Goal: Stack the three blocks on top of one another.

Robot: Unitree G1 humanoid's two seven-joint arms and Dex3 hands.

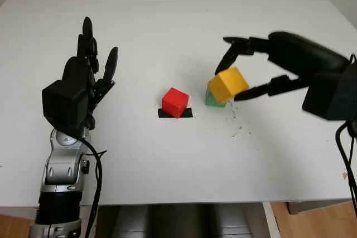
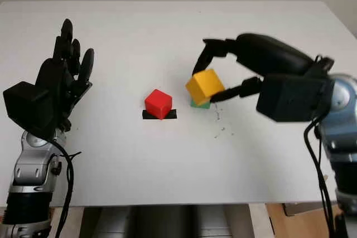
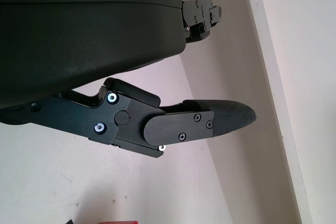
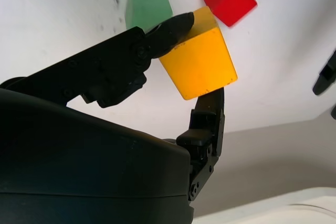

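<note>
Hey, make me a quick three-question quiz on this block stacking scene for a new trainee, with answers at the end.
1. True or false: the right hand is holding the yellow block.
2. Multiple choice: what does the red block sit on? A) the green block B) a black patch of tape on the table C) the left hand
3. Short answer: which block lies partly hidden behind the yellow one in the head views, and where is the left hand?

Key
1. True; its fingers pinch the block above the table.
2. B; the black tape shows under it.
3. The green block, on the table; the left hand is open, raised over the table's left side.
</note>
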